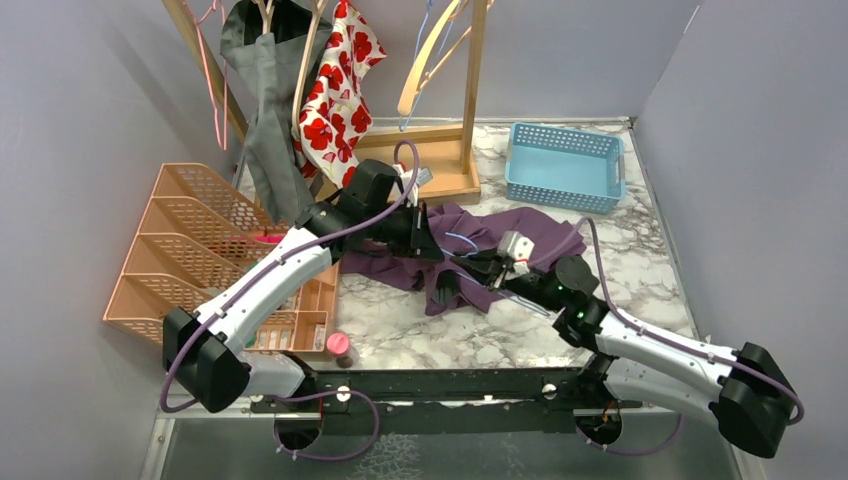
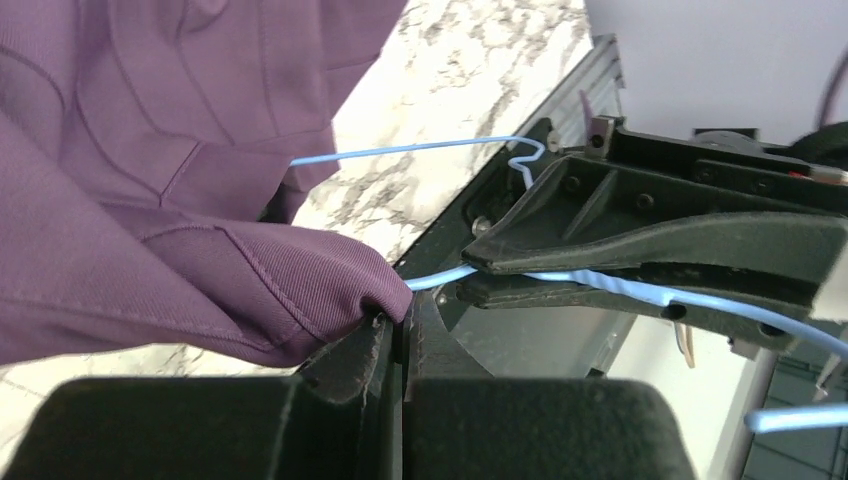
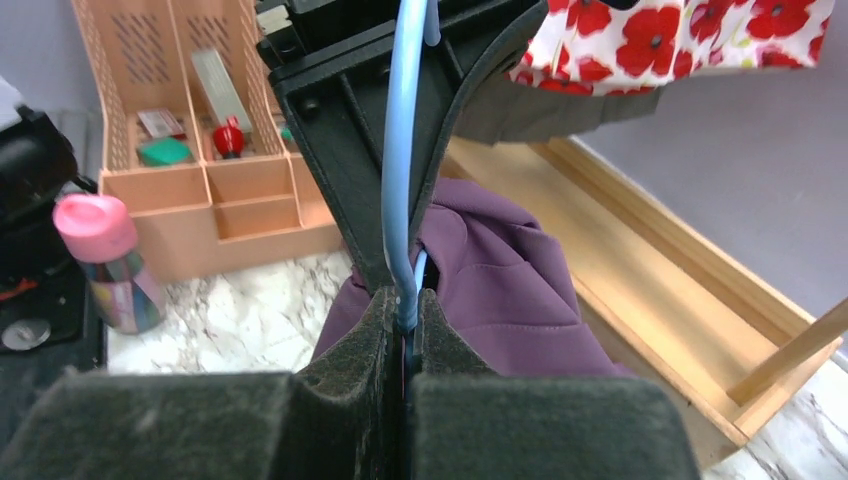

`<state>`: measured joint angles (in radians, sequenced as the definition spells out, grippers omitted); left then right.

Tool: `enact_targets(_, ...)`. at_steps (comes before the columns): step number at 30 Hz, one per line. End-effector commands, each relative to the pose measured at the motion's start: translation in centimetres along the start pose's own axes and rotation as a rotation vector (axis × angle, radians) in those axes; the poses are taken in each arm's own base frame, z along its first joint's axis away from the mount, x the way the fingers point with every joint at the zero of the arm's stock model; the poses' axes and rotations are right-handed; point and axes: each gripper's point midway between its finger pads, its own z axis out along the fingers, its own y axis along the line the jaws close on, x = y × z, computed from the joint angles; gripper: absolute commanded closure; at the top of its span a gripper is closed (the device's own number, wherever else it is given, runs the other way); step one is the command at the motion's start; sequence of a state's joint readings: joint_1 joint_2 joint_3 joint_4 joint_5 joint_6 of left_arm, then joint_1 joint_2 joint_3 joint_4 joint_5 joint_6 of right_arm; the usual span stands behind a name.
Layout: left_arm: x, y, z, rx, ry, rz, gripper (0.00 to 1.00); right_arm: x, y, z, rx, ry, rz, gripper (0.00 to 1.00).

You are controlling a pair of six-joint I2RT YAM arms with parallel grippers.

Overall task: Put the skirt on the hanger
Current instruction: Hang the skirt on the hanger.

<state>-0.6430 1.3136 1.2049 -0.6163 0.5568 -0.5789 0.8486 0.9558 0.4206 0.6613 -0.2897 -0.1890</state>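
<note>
Overhead, skirt: purple skirt (image 1: 540, 228) lies crumpled on the marble table (image 1: 440, 340), beneath and between the two grippers.
Overhead, jaws: left gripper (image 1: 432, 245) and right gripper (image 1: 478, 272) nearly meet over the cloth, with the blue wire hanger (image 1: 458, 240) between them.
Overhead, surroundings: blue basket (image 1: 563, 195) at far right; wooden rack (image 1: 440, 175) behind the skirt, hung with a poppy-print garment (image 1: 335, 100) and a grey garment (image 1: 265, 110); peach organizer (image 1: 190, 230) at left; grey walls (image 1: 80, 120) around.
At the left wrist, jaws: pressed fully together on a folded edge of the skirt. The wire meets the tips there; I cannot tell whether it is pinched too.
At the left wrist, opposite: right gripper clamps the wire just beside.
At the right wrist, jaws: closed tight on the wire, with the skirt bunched directly behind the fingertips.
At the right wrist, background: organizer, pink-capped bottle (image 3: 100, 260), rack base.
</note>
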Motion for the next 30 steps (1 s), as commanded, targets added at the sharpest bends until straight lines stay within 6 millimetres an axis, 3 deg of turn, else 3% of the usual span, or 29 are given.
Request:
enact_targets(1,-1.5,-5.4,-2.7,0.176,-0.054,0.132,0.95,-6.6,0.3,-1.2,-0.012,-0.259,-0.006,0.99)
enact_targets(5,-2.3,-7.6,-4.2,0.239,-0.086,0.215,0.9,-8.8,0.2,-2.1,0.007,-0.364,0.026,0.99)
enact_targets(9,-3.9,-9.8,-6.4,0.264,-0.159,0.319,1.0,-8.9,0.6,-1.6,-0.029,-0.349,0.027,0.99)
enact_targets(12,-5.3,-8.8,-7.8,0.13,-0.236,0.357,1.0,-8.7,1.3,-1.7,-0.066,-0.33,0.02,0.99)
enact_targets(17,-6.8,-5.2,-9.0,-0.122,-0.293,0.352,1.0,-9.5,1.5,-3.3,-0.055,-0.319,0.057,0.99)
enact_targets(21,-6.1,-7.3,-8.2,0.005,-0.217,0.372,1.0,-10.8,1.4,-3.8,-0.049,-0.363,0.08,0.99)
enact_targets(27,-4.8,-12.1,-8.2,0.277,-0.112,0.436,1.0,-9.7,1.5,-1.3,-0.089,-0.359,0.086,0.99)
enact_targets(30,-3.7,-12.4,-8.3,0.334,-0.075,0.457,1.0,-9.7,1.7,-0.6,-0.108,-0.385,0.104,0.99)
